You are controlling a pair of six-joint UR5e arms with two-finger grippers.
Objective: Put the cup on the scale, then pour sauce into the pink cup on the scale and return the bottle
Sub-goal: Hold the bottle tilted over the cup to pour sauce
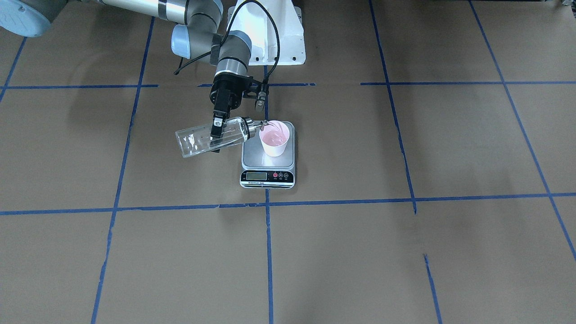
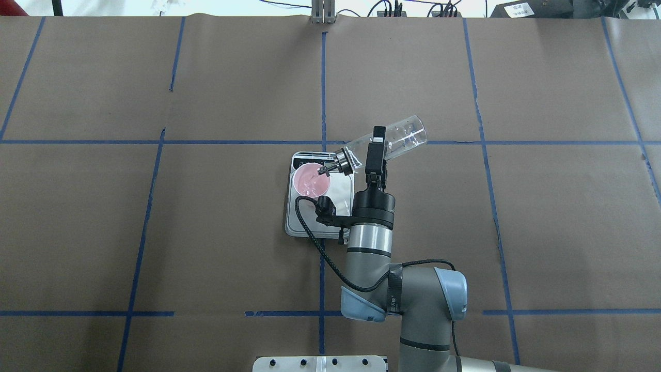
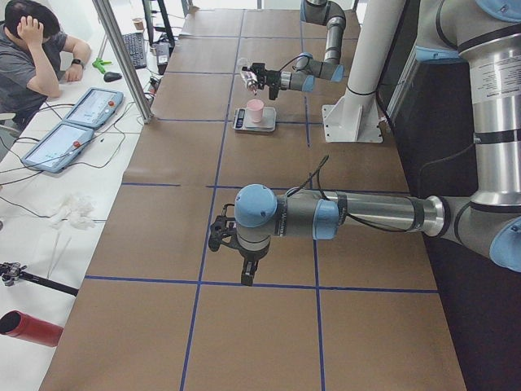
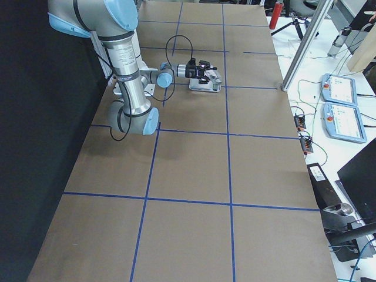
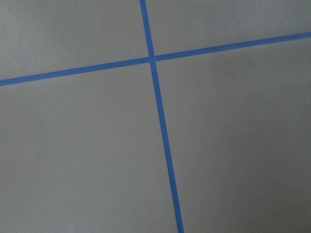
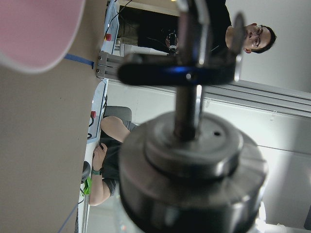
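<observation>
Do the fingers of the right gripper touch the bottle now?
Touching. In the front-facing view the fingers are clamped across the body of the tilted bottle and hold it in the air.

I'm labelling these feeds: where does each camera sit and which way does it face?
Front-facing: across the table, facing the robot's base, steeply down; right gripper tips the bottle over the cup.
Overhead: behind the base, looking forward and down; right arm.
Exterior left: table's left end, looking along it; left arm near, left gripper.
Exterior right: opposite end; right arm near.
Left wrist: down at blue tape; no body.
Right wrist: at the bottle's cap, cup in a corner; no body.
Shared: front-facing and overhead both show the scale.
</observation>
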